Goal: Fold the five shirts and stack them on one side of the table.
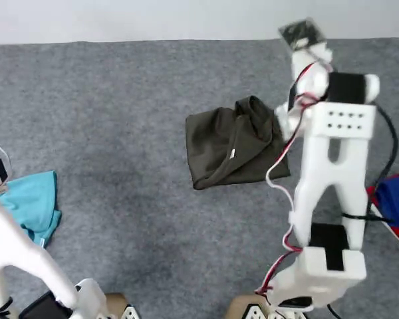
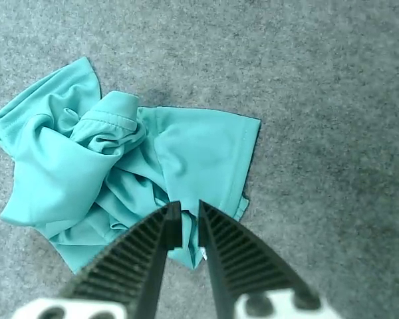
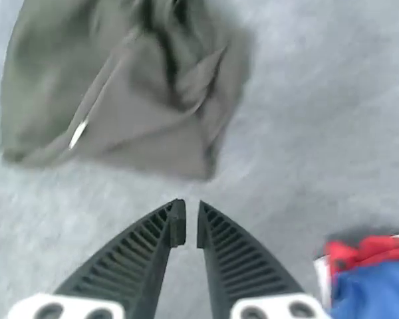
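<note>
Pressed together: left tool [image 2: 184, 222] over the blue-green shirt [image 2: 186, 153] by the worktop's [image 1: 120, 86] left edge, right tool [image 3: 186, 222] near the dark shirt [image 3: 120, 100].

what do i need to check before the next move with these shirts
1. Olive shirt folded neatly: not ok, one end is bunched.
2. Teal shirt spread flat: not ok, it is crumpled.
3. Left gripper open for a grasp: not ok, shut over the teal shirt's edge.
4. Right gripper empty: ok, shut over bare table near the olive shirt.
5. Shirts stacked on one side: not ok, teal lies at one edge, olive mid-table, and the blue and red shirt at the other edge.
</note>
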`<state>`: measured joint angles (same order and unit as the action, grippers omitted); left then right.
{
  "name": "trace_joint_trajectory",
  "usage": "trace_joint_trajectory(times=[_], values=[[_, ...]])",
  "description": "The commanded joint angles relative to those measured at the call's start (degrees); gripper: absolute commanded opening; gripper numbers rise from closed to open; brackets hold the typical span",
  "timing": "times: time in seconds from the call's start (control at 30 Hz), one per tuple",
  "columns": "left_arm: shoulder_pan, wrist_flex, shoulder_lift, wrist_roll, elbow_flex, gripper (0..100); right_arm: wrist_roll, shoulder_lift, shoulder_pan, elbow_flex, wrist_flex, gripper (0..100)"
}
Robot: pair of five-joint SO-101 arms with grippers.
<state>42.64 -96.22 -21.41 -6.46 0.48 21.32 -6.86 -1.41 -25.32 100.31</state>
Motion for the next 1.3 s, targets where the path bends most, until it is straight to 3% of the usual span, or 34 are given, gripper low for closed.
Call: trace_joint_trajectory(times=[0.0, 0.27, 0.5, 0.83, 1.07, 1.27], values=[[-0.4, 0.6, -1.9, 0.4, -0.5, 5, -3.0, 2.2, -5.4, 3.9, -3.6, 3.2], [-0.4, 0.3, -1.9, 0.4, -0.6, 5, -3.7, -9.7, -17.5, 3.7, -19.3, 3.2], [-0.4, -0.2, -1.9, 0.3, -0.6, 5, -2.4, -17.9, -18.3, 3.7, -27.1, 3.5], [-0.5, 0.2, -1.9, 0.3, -0.6, 5, 4.1, -19.5, -6.1, 3.6, -10.2, 3.2], [-5.6, -0.1, -1.9, 0.4, -0.7, 5, 8.1, -18.7, 2.4, 4.0, 0.5, 3.2], [-6.5, -0.1, -1.9, 0.5, -0.7, 5, 9.3, -14.8, 6.1, 2.7, 1.1, 3.2]])
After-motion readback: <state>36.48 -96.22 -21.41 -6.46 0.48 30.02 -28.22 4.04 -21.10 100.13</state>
